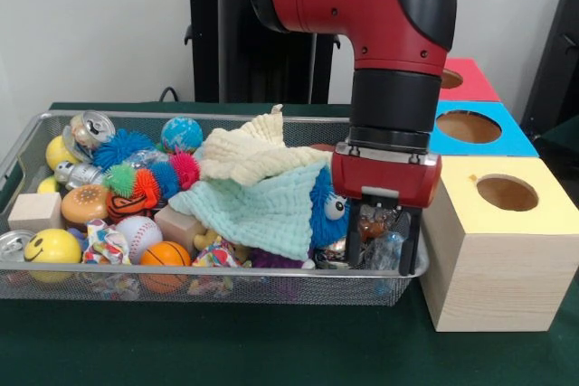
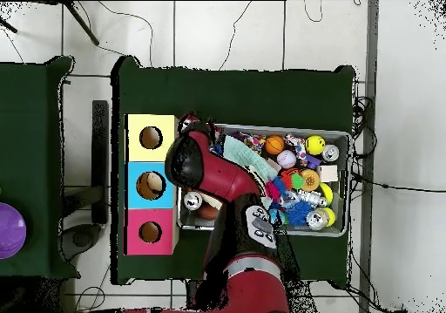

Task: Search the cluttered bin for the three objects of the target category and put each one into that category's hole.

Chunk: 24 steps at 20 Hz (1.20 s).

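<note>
My gripper (image 1: 382, 252) is just above the right end of the wire mesh bin (image 1: 36, 122), beside the yellow box. Its two black fingers (image 1: 355, 246) stand apart, so it is open, with a small brown item and a crumpled clear plastic piece (image 1: 384, 249) in view between them. A blue fuzzy toy with eyes (image 1: 327, 210) lies just left of the gripper, partly under a mint cloth (image 1: 258, 214) and a cream cloth (image 1: 249, 155). In the overhead view the arm (image 2: 213, 174) hides the gripper and the bin's left end (image 2: 344, 137).
Three wooden boxes with round holes stand in a row beside the bin: yellow (image 1: 502, 223), blue (image 1: 475, 128), red (image 1: 466, 79). The bin also holds balls (image 1: 52, 247), cans (image 1: 89, 128), wooden blocks (image 1: 34, 211), spiky toys (image 1: 136, 183) and a burger toy (image 1: 86, 203).
</note>
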Motion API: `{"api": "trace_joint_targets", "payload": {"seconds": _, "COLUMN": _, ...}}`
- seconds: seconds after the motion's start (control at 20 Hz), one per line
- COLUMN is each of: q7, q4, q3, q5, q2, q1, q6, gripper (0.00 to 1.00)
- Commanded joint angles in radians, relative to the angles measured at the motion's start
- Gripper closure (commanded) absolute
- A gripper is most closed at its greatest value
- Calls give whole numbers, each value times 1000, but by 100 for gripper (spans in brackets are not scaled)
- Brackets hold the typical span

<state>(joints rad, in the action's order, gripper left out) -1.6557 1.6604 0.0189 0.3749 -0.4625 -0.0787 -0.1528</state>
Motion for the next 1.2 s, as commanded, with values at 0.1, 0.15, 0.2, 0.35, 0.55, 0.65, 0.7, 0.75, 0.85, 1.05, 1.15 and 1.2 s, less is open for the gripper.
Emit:
{"api": "trace_joint_targets", "payload": {"seconds": 0.1, "q7": -269, "q4": 95, "q3": -93, "q5": -60, "q2": 47, "q1": -20, "q6": -102, "gripper": 0}}
{"api": "trace_joint_targets", "payload": {"seconds": 0.15, "q7": -269, "q4": 93, "q3": -96, "q5": -60, "q2": 50, "q1": -22, "q6": -106, "gripper": 0}}
{"api": "trace_joint_targets", "payload": {"seconds": 0.2, "q7": -274, "q4": 94, "q3": -102, "q5": -63, "q2": 53, "q1": -26, "q6": -113, "gripper": 0}}
{"api": "trace_joint_targets", "payload": {"seconds": 0.35, "q7": -280, "q4": 95, "q3": -108, "q5": -67, "q2": 59, "q1": -28, "q6": -128, "gripper": 0}}
{"api": "trace_joint_targets", "payload": {"seconds": 0.55, "q7": -292, "q4": 100, "q3": -114, "q5": -64, "q2": 62, "q1": -26, "q6": -137, "gripper": 0}}
{"api": "trace_joint_targets", "payload": {"seconds": 0.65, "q7": -291, "q4": 106, "q3": -114, "q5": -61, "q2": 54, "q1": -23, "q6": -125, "gripper": 0}}
{"api": "trace_joint_targets", "payload": {"seconds": 0.7, "q7": -285, "q4": 109, "q3": -113, "q5": -61, "q2": 46, "q1": -24, "q6": -112, "gripper": 0}}
{"api": "trace_joint_targets", "payload": {"seconds": 0.75, "q7": -277, "q4": 106, "q3": -115, "q5": -64, "q2": 44, "q1": -30, "q6": -99, "gripper": 0}}
{"api": "trace_joint_targets", "payload": {"seconds": 0.85, "q7": -265, "q4": 109, "q3": -121, "q5": -70, "q2": 31, "q1": -43, "q6": -73, "gripper": 0}}
{"api": "trace_joint_targets", "payload": {"seconds": 1.05, "q7": -247, "q4": 119, "q3": -134, "q5": -62, "q2": 0, "q1": -58, "q6": -11, "gripper": 0}}
{"api": "trace_joint_targets", "payload": {"seconds": 1.15, "q7": -245, "q4": 135, "q3": -144, "q5": -54, "q2": -21, "q1": -62, "q6": 14, "gripper": 0}}
{"api": "trace_joint_targets", "payload": {"seconds": 1.2, "q7": -245, "q4": 142, "q3": -147, "q5": -51, "q2": -29, "q1": -62, "q6": 23, "gripper": 0}}
